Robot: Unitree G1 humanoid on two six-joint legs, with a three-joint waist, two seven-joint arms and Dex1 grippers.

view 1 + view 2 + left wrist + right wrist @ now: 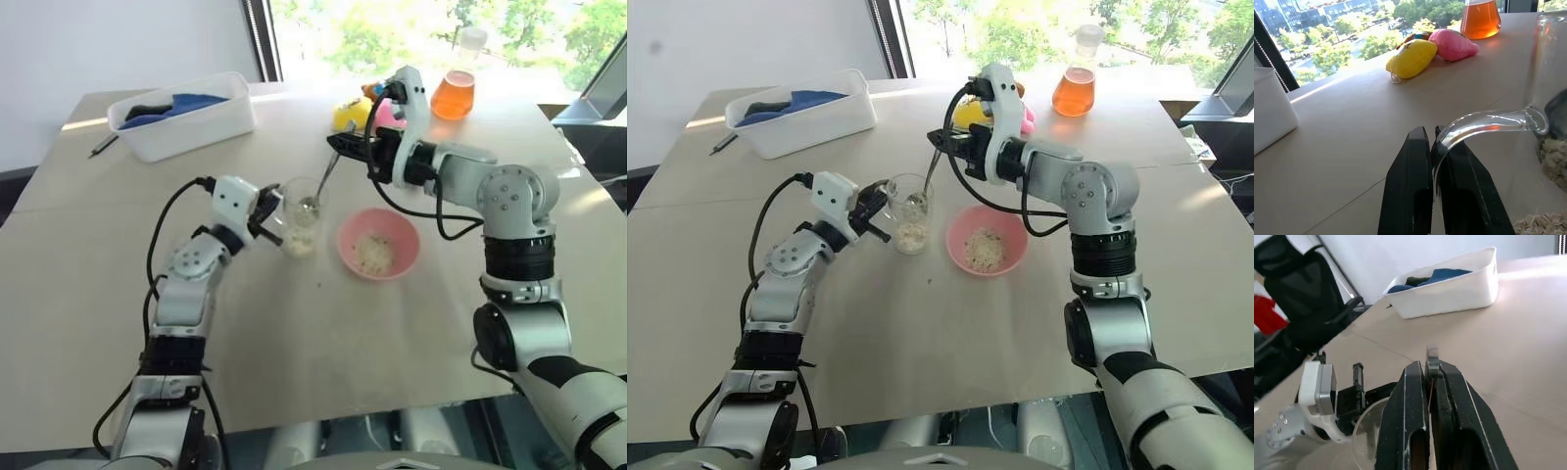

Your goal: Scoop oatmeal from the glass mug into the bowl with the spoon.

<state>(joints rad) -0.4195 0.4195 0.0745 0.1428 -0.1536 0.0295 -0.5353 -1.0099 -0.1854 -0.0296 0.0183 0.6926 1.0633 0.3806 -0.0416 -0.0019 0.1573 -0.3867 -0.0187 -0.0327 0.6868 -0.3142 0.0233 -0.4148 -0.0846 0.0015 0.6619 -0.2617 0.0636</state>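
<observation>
Scooping stage of an oatmeal transfer on a pale tabletop. Glass mug stands upright near the middle, just beside the pink bowl on the robot's right; oatmeal fills its lower part, and a small heap already lies in the bowl. Being clear glass, the mug is rigid, smooth and breakable, so its curved handle is the sensible hold. Left end effector is closed narrowly on that handle, as the left wrist view shows, with the forearm reaching forward and inward, roughly level, steadying the mug. Spoon is slim polished metal, stiff, light and liable to twist in a pinch; it is best taken high on the handle. Right end effector is clamped tight on the upper handle, the arm raised and bent across toward the mug, so the spoon slants down into the rim. Its oval tip appears to sit inside the mug above the flakes, though glare makes contact uncertain. Dry flakes are loose and spill easily from a tilted spoon.
</observation>
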